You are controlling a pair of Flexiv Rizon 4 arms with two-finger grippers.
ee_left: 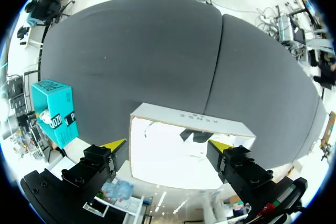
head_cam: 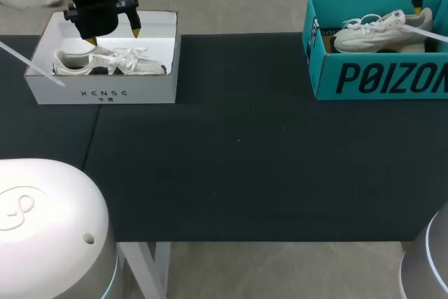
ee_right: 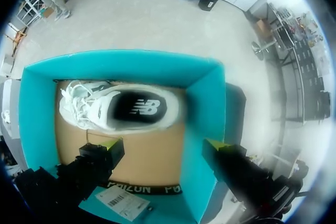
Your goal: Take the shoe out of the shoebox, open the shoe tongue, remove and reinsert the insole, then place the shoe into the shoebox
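Spread wide, your left gripper (ee_left: 167,144) hangs over the shoe (head_cam: 108,62) in the white shoebox (head_cam: 105,92) at ten o'clock; your right gripper (ee_right: 163,144), equally parted, tops the teal shoebox (ee_right: 126,59) at two. Descend straight, straddling the shoe's middle, clear of cardboard.

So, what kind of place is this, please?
Probably a robot test bench: a black table holds a white box with a shoe and a teal box with a second shoe. The left gripper and right gripper hang open above them.
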